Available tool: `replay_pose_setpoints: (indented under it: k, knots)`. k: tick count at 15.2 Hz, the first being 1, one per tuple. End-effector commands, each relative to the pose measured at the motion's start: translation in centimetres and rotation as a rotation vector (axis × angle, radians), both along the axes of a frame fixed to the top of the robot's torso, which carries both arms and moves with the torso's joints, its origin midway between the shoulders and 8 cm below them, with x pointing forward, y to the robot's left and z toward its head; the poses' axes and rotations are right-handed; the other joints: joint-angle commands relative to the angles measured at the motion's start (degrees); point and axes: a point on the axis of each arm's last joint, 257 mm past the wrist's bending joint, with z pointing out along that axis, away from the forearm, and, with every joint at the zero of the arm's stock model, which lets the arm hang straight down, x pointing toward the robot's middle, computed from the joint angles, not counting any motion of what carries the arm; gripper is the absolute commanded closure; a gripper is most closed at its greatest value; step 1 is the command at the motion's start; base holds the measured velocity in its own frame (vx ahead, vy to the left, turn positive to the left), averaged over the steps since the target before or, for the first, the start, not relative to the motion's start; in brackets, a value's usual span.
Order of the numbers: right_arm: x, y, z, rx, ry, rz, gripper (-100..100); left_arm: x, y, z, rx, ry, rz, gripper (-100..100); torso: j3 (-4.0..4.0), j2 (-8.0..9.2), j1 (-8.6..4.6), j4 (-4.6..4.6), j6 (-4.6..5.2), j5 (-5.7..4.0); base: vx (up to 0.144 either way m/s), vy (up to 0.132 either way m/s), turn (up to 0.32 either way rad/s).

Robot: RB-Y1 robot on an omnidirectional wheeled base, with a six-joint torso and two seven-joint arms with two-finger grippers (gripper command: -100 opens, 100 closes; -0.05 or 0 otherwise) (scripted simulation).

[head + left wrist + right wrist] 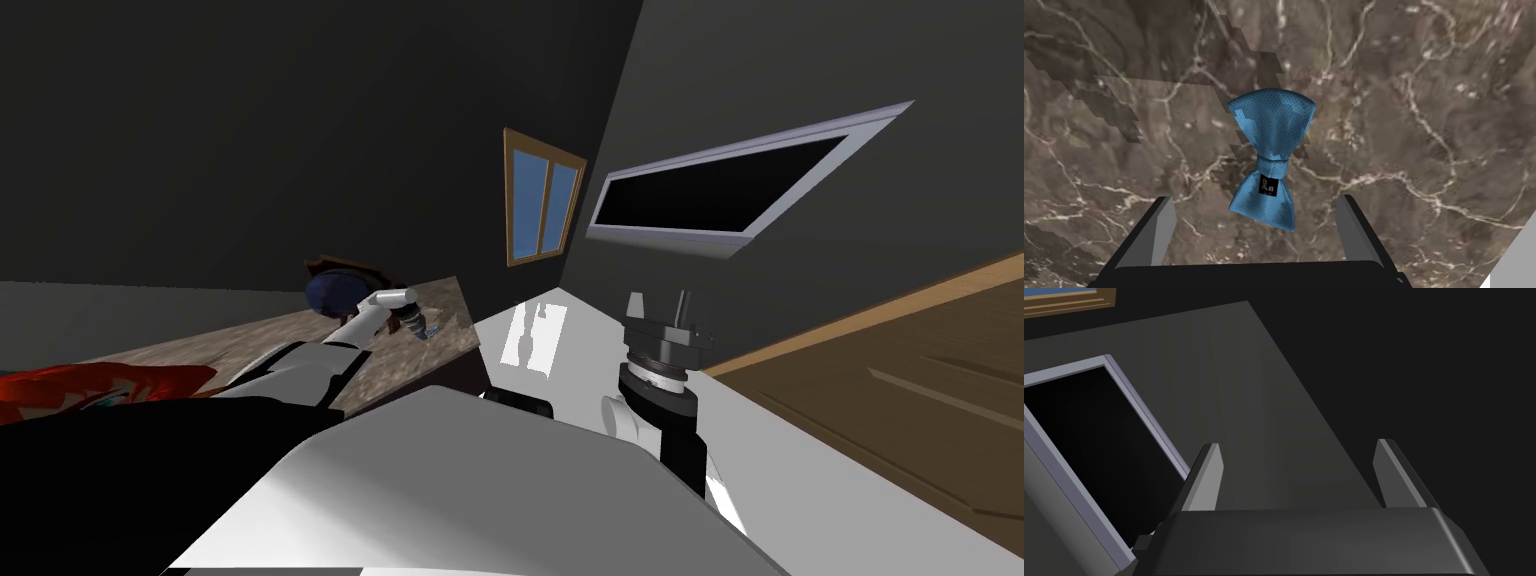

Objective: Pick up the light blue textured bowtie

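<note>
The left hand (1256, 199) hangs over the marbled brown surface (1424, 100), just left of centre in the head view. Its fingers (1163, 230) are spread wide and grip nothing. The bowtie (1271, 130) lies flat on that surface straight ahead of the hand. Its near lobe reaches in between the two fingers, the knot (1272, 165) and its small black label (1269, 186) sit just beyond the tips, and the far lobe lies farther out. It runs along the hand's own line, not across it.

The main risk is a weak grip. The cloth looks thin and flat, so fingers closing from here would likely meet only the near lobe, pinching a fold that slips out or leaves the tie dangling. The knot seems the firmer hold, but the hand would have to advance a little to reach it. Height is the other risk:
- Too high, and the fingers close above the cloth.
- Too low, and the tips hit the surface or push the tie along it. The edge looks close by in the head view.

The right hand (660, 300) is raised right of centre in the head view, with its fingers apart and empty.
</note>
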Motion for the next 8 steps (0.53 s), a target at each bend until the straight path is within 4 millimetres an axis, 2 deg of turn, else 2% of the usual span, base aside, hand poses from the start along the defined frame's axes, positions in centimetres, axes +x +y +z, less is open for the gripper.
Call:
replay_pose_setpoints:
  k: [1,3,4,5,8]
  knots:
    - [0.00,0.00,0.00,0.000,0.000,0.000,0,-0.02,-0.08,-1.02,0.002,-0.004,-0.001,-100,0.00,0.00,0.00,0.00,0.00,0.00,0.009,0.011,-0.003]
    - [0.00,0.00,0.00,0.000,0.000,0.000,0,-0.12,-0.17,-1.92,0.003,-0.005,-0.001,-100,0.05,0.08,-0.01,0.02,0.00,0.00,0.003,0.009,-0.003]
    - [0.00,0.00,0.00,0.000,0.000,0.000,0,-0.07,-0.13,-1.39,0.001,-0.002,0.000,-100,0.06,0.10,-0.02,0.03,0.00,-0.01,0.000,0.000,0.000]
    - [0.00,0.00,0.00,0.000,0.000,0.000,0,-0.04,-0.11,-1.49,0.002,-0.004,0.000,100,0.07,0.12,-0.03,0.04,0.00,-0.02,0.000,0.000,0.000]
    - [0.00,0.00,0.00,0.000,0.000,0.000,0,-0.06,-0.15,-1.51,0.001,-0.003,0.000,100,0.05,0.08,0.04,0.02,0.03,0.02,0.000,0.000,0.000]
